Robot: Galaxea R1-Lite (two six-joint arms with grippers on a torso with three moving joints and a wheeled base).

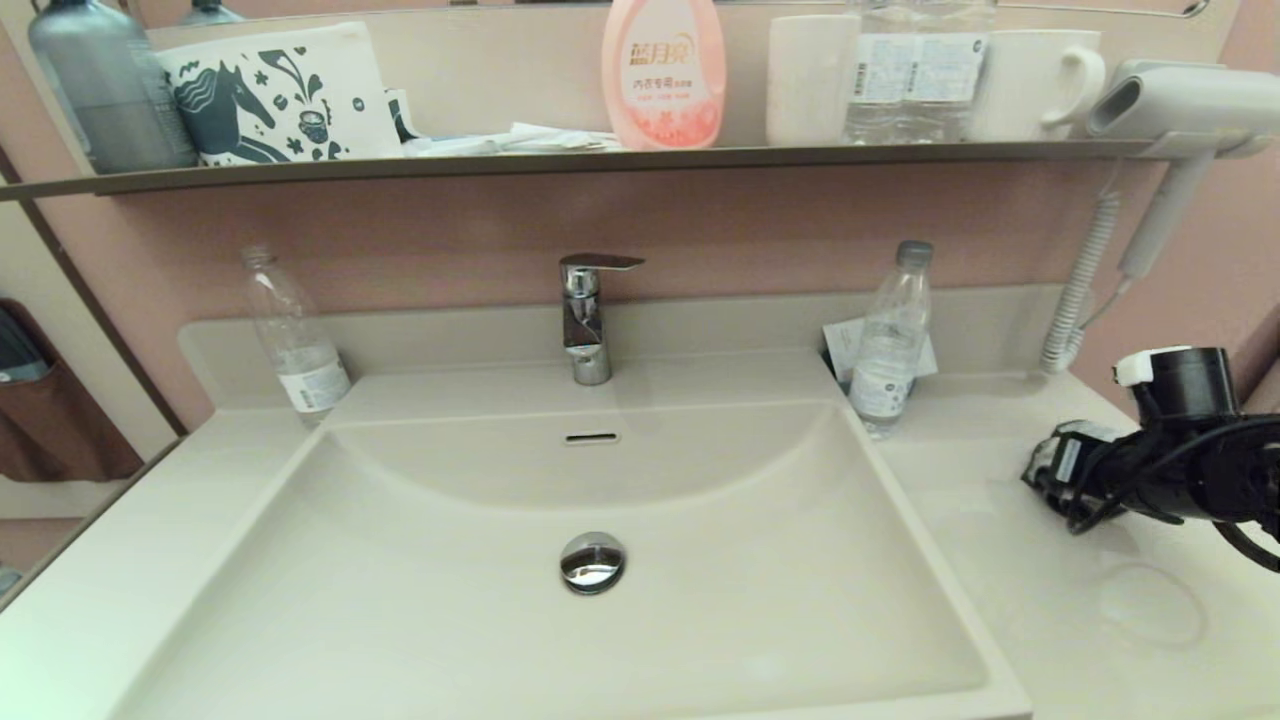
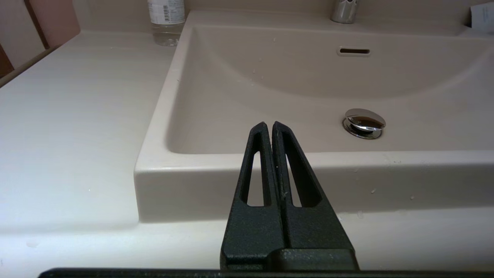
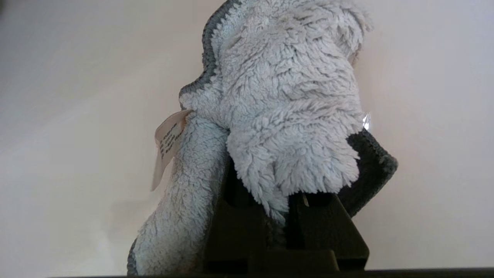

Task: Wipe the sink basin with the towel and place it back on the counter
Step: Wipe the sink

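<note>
My right gripper (image 3: pixel 286 216) is shut on the towel (image 3: pixel 285 96), a light blue terry cloth with dark grey edging and a white tag (image 3: pixel 166 144). The cloth bunches over the fingers and hides their tips. Behind it is bare cream counter (image 3: pixel 58 116). In the head view my right arm (image 1: pixel 1150 470) hovers over the counter (image 1: pixel 1000 570) to the right of the sink basin (image 1: pixel 450 600); the towel does not show there. The basin holds only its chrome drain plug (image 1: pixel 592 562) and overflow slot (image 1: pixel 591 437). My left gripper (image 2: pixel 269 125) is shut and holds nothing, just outside the basin's (image 2: pixel 289 77) front left corner.
A chrome faucet (image 1: pixel 585 320) stands behind the basin. Clear plastic bottles stand at the back left (image 1: pixel 295 340) and back right (image 1: pixel 890 340). A hair dryer (image 1: pixel 1180 110) with a coiled cord (image 1: pixel 1085 290) hangs at the right. The dark shelf (image 1: pixel 600 158) above carries bottles and cups.
</note>
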